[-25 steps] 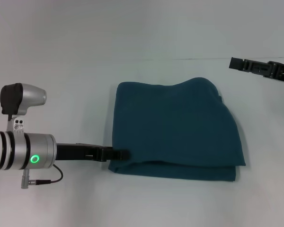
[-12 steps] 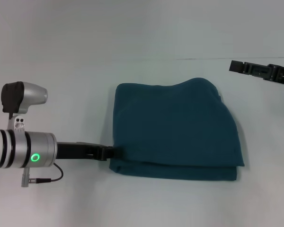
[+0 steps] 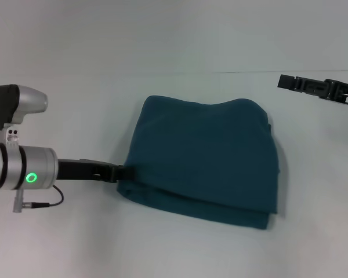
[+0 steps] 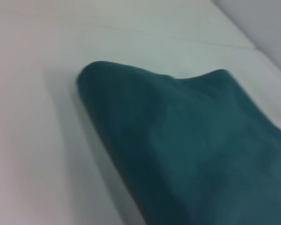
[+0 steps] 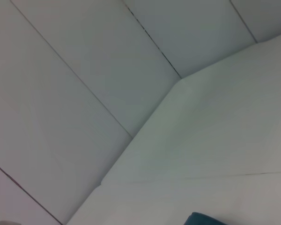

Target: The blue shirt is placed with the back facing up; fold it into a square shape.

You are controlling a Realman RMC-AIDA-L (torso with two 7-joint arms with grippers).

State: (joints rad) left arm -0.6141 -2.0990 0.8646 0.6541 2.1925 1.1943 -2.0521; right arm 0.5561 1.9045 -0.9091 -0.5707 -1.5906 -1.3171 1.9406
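The blue shirt (image 3: 203,156) lies folded into a rough, slightly skewed rectangle on the white table, plain side up, with stacked layers showing along its near edge. My left gripper (image 3: 126,172) reaches in from the left and is shut on the shirt's near-left corner. The left wrist view shows the folded blue shirt (image 4: 201,140) close up, without my fingers. My right gripper (image 3: 283,81) hovers at the far right, well away from the cloth. In the right wrist view only a small corner of the blue shirt (image 5: 208,219) shows.
The white table (image 3: 75,243) spreads around the shirt on all sides. A seam line (image 3: 220,72) runs across the far part of the table. Wall panels (image 5: 84,56) rise behind the table.
My left gripper has drawn back to the left with the shirt's near-left corner, dragging the whole folded shirt leftward and skewing it. The right gripper has barely moved.
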